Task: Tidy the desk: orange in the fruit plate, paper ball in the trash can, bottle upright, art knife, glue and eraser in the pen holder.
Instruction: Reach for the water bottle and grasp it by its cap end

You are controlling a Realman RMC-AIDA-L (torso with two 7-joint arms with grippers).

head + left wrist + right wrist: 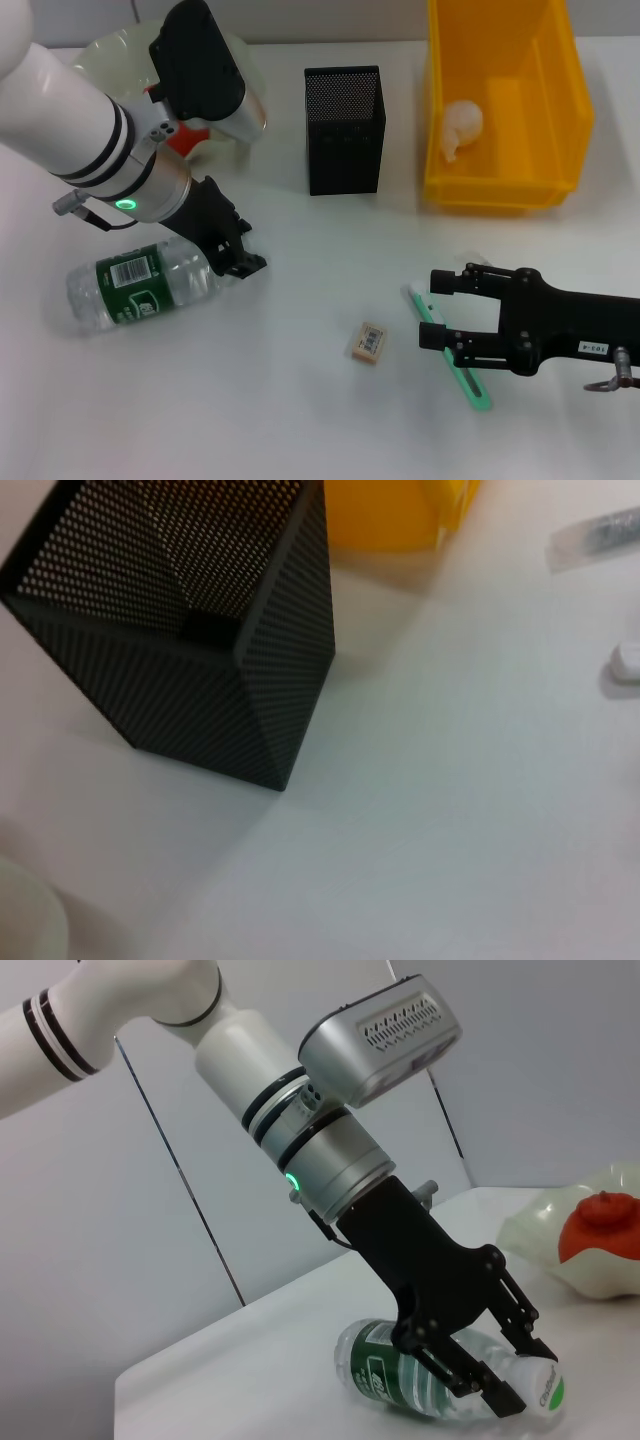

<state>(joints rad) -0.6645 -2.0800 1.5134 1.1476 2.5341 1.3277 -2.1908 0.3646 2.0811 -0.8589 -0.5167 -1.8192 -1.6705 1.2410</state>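
Near the tabletop's left edge the bottle [140,283] lies flat, long axis running left-right, cap toward the centre. The left gripper [237,258] is clamped on its neck. To stand it well, it should pivot the cap upward about the base, slowly, releasing only once the bottom sits flat. The right gripper [438,308] hangs apart above the knife [450,347].

A clear bottle [135,288] with a green label and white barcode patch is seen on the white surface [300,400]. The trash can [560,110] is bright yellow, the paper ball [461,127] white, the pen holder [345,130] black mesh, the orange [603,1226] red-orange, the eraser [368,342] tan.
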